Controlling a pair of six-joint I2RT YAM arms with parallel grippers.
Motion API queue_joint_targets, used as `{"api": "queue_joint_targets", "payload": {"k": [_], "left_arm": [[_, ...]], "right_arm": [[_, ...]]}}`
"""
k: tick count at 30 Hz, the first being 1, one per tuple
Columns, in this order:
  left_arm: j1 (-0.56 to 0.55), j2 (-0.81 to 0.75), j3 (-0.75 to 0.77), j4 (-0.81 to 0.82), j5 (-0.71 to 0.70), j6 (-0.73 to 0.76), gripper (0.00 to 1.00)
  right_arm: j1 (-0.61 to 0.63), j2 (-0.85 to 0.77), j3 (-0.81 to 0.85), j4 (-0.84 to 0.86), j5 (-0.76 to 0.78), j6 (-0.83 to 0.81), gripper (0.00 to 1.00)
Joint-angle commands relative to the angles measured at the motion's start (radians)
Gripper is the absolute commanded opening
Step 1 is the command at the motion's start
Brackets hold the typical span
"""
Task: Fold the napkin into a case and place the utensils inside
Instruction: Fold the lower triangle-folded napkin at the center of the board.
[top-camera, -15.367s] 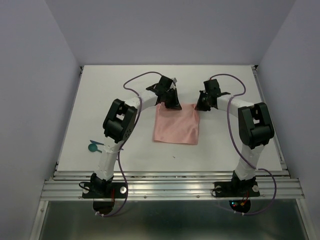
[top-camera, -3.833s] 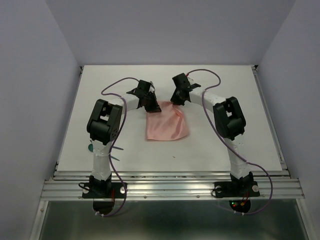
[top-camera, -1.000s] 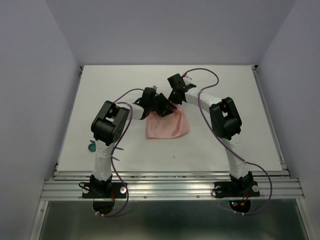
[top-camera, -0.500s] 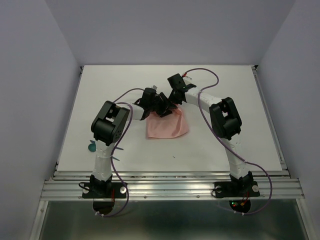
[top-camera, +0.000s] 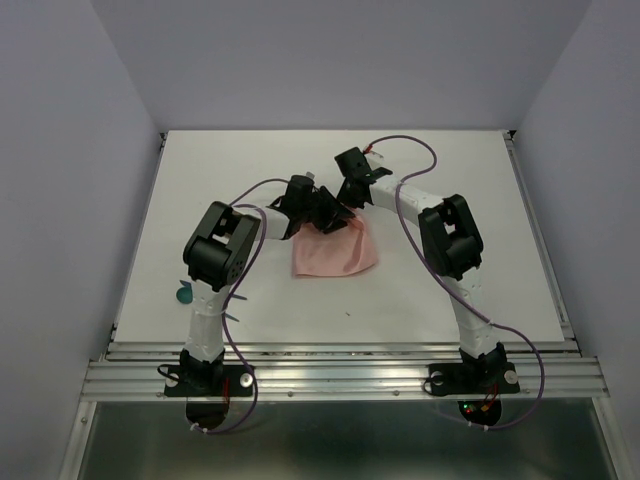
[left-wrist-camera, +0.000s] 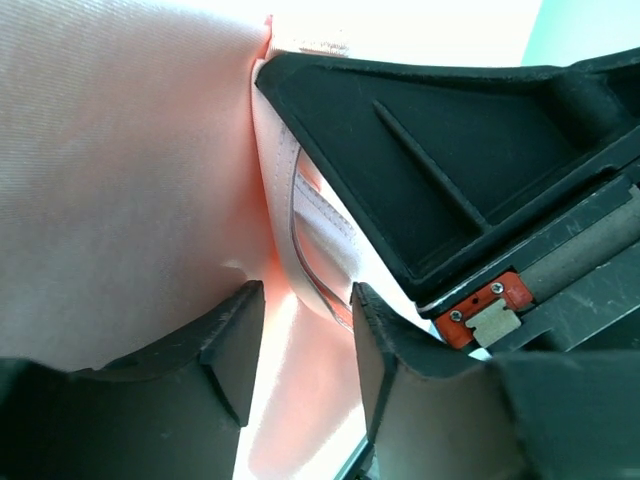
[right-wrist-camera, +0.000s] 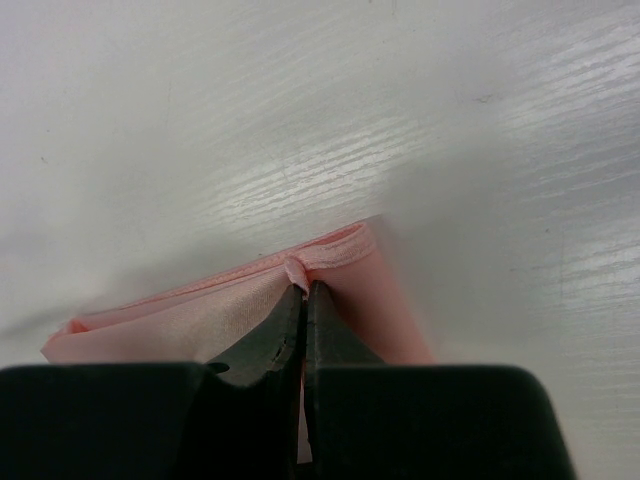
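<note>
The left tool (top-camera: 328, 216) had just swung in beside the right tool (top-camera: 346, 204) at the twelve-o'clock edge of the thin salmon-pink cloth napkin (top-camera: 335, 255), which lay on the table (top-camera: 450, 180). The left jaws stood apart over the cloth; the right was pinched shut on the hem. A regrip for the next fold seemed likely.

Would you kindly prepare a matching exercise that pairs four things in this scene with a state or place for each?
1. napkin
2. right gripper
3. left gripper
4. teal utensil

A. fingers apart, right at the cloth
B. shut on a hem
C. apart from the cloth, beside the left arm
D. salmon-pink, pinched at its far edge

Pairs: 1-D; 2-B; 3-A; 4-C
</note>
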Motion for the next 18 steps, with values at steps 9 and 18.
{"api": "queue_joint_targets", "payload": {"k": [9,18], "left_arm": [[-0.005,0.017,0.099,-0.066,-0.044,-0.009,0.37],[-0.005,0.023,0.096,-0.080,-0.046,-0.014,0.00]], "right_arm": [[0.022,0.032,0.009,-0.033,0.009,-0.051,0.01],[0.022,0.021,-0.005,-0.031,0.017,-0.049,0.01]]}}
